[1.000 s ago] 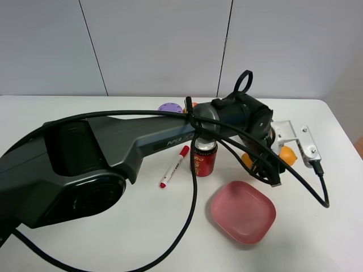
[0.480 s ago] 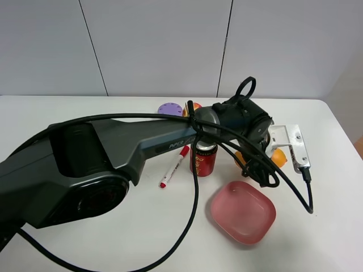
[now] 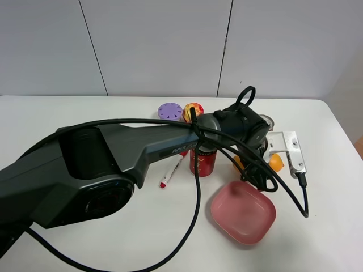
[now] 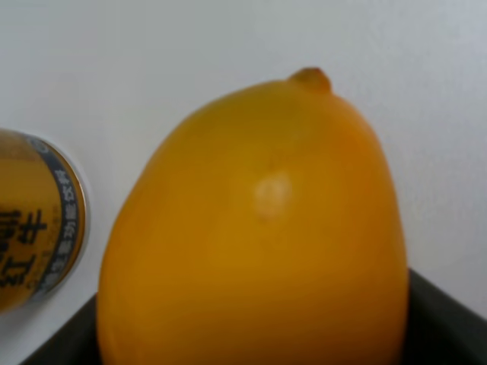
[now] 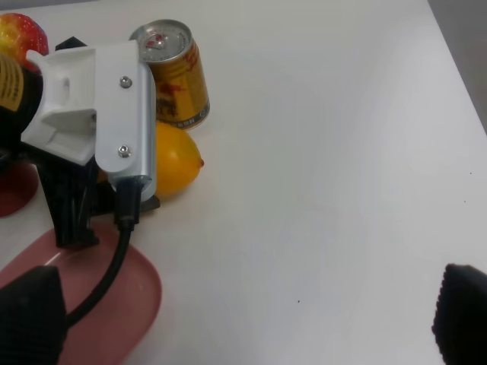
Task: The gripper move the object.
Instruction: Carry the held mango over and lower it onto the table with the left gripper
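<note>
In the high view, the left arm point(image 3: 142, 147) reaches across the white worktop point(image 3: 85, 113) to the right side. The mango point(image 3: 275, 162) shows orange beside its wrist, right of a red can point(image 3: 203, 161) and just behind a pink plate point(image 3: 243, 212).

In the left wrist view, the left pincer point(image 4: 251, 346) clasps the mango from both sides.

In the right wrist view, the right pincer point(image 5: 243, 319) has its jaws spread wide, with nothing between them. A golden can point(image 5: 171, 76) stands just beyond the mango.

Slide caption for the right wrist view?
Left gripper holds the mango beside the gold can, pink plate close by.
</note>
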Robot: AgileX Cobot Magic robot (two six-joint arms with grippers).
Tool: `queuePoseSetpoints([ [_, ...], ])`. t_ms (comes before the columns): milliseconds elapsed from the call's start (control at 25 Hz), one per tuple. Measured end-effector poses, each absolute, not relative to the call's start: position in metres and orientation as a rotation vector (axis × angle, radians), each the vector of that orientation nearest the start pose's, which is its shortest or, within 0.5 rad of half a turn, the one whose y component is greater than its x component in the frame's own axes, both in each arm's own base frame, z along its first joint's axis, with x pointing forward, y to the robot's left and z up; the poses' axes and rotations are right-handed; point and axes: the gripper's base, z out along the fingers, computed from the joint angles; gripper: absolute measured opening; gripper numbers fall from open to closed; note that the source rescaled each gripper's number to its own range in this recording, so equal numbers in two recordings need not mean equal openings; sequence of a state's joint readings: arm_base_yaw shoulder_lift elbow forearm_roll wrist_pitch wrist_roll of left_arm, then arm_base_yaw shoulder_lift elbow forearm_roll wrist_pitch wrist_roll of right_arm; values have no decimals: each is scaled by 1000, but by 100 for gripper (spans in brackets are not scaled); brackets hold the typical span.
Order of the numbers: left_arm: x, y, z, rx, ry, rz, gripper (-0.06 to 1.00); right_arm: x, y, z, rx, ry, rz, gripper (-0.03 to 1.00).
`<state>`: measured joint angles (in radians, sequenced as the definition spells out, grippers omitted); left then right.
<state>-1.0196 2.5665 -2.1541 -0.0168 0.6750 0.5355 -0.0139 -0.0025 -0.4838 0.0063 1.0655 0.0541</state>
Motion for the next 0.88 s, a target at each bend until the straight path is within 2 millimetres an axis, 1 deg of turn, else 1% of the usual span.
queuePoseSetpoints([
  [280, 288, -471, 103, 1803, 1866, -208, 2, -4, 1, 272, 70, 2062, 32, 100],
  [600, 288, -471, 103, 1794, 1867, -217, 2, -4, 1, 272, 70, 2062, 32, 100],
  [640, 287, -472, 104, 1783, 1872, -228, 4, -4, 1, 272, 70, 2062, 32, 100],
  [680, 287, -472, 104, 1768, 1882, -241, 8, -4, 1, 272, 70, 2062, 32, 100],
  [720, 287, -473, 104, 1753, 1892, -255, 17, -4, 1, 272, 70, 2062, 32, 100],
  [760, 287, -473, 104, 1733, 1909, -273, 29, -4, 1, 272, 70, 2062, 32, 100],
  [800, 286, -474, 104, 1711, 1931, -296, 39, -4, 1, 272, 70, 2062, 32, 100],
  [840, 285, -474, 105, 1695, 1947, -314, 48, -4, 1, 272, 70, 2062, 32, 100],
  [880, 285, -475, 105, 1688, 1954, -321, 55, -4, 1, 272, 70, 2062, 32, 100],
])
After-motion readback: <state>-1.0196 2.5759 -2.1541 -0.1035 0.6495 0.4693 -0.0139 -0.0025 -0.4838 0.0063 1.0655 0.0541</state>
